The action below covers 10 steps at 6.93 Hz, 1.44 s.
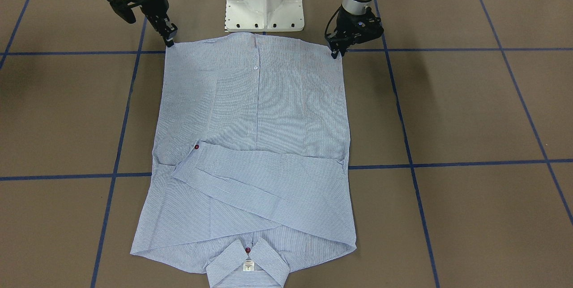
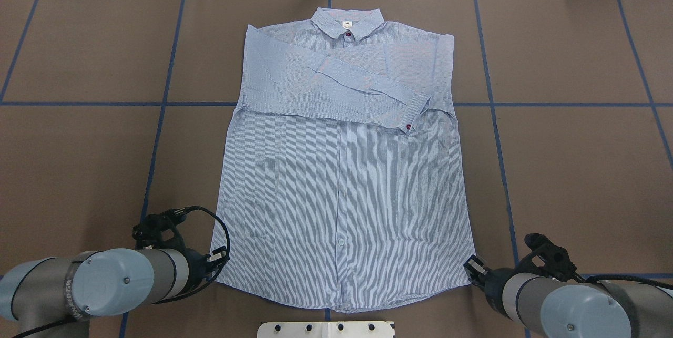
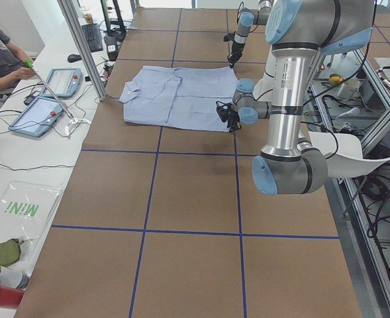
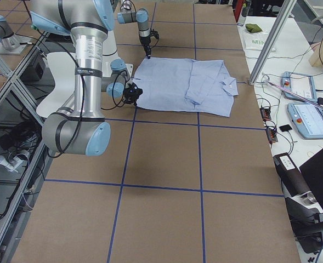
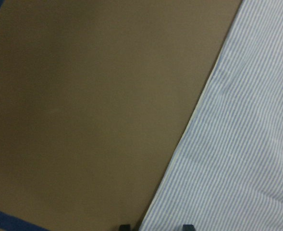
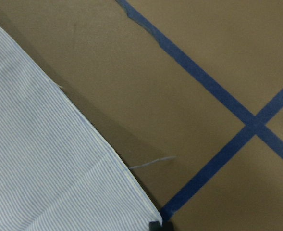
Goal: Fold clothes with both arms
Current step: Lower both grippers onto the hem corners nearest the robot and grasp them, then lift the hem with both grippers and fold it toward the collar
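Collar (image 1: 247, 263) sits bottom centre, crossed sleeves (image 1: 268, 180) above it, on the striped shirt (image 1: 255, 113) lying flat on the table (image 1: 470, 109). Upper right, the left gripper (image 1: 336, 51) straddles a hem corner, fingers (image 5: 188, 227) spread. Upper left, the right gripper pinches the other hem corner. Pinch both corners evenly before lifting them together.

left arm (image 2: 105, 283) comes in low at 7 o'clock of the overhead view, wrist bent down, left hand (image 2: 222, 255) pointing down, fingertips (image 5: 188, 228) slightly apart. right arm (image 2: 570, 309) mirrors it at 5 o'clock; right hand (image 2: 469, 264) points down too, its fingers shut.
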Tool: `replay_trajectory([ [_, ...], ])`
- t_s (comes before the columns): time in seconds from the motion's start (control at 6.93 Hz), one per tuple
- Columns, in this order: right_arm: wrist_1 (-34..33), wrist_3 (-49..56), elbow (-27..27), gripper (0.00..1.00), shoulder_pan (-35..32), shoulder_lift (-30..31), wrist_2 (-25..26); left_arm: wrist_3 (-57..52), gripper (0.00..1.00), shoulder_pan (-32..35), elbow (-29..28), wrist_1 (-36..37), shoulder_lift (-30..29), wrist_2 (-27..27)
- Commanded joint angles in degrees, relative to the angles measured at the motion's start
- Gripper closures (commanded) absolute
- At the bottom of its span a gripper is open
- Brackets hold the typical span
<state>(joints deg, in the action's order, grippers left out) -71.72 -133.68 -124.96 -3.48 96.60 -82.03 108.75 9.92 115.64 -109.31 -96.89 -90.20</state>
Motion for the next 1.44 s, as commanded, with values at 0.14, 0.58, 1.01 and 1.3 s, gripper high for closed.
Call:
replay_trajectory([
  [0.14, 0.00, 0.00, 0.06, 1.00, 0.05, -0.01, -0.06, 0.41, 1.00, -0.08, 2.22, 0.85, 0.56, -0.07],
  [0.58, 0.00, 0.70, -0.64, 1.00, -3.01, 0.34, -1.02, 0.67, 1.00, 0.01, 10.01, 5.23, 0.92, -2.42],
  [1.01, -0.08, 1.14, -5.10, 1.00, -6.27, 1.57, -3.93, 3.12, 1.00, 0.88, 13.20, 6.38, 1.18, -6.54],
  [1.3, -0.09, 1.06, -8.10, 1.00, -13.18, 0.70, -8.21, 4.11, 1.00, 7.69, 15.04, 6.39, -0.57, -9.98],
])
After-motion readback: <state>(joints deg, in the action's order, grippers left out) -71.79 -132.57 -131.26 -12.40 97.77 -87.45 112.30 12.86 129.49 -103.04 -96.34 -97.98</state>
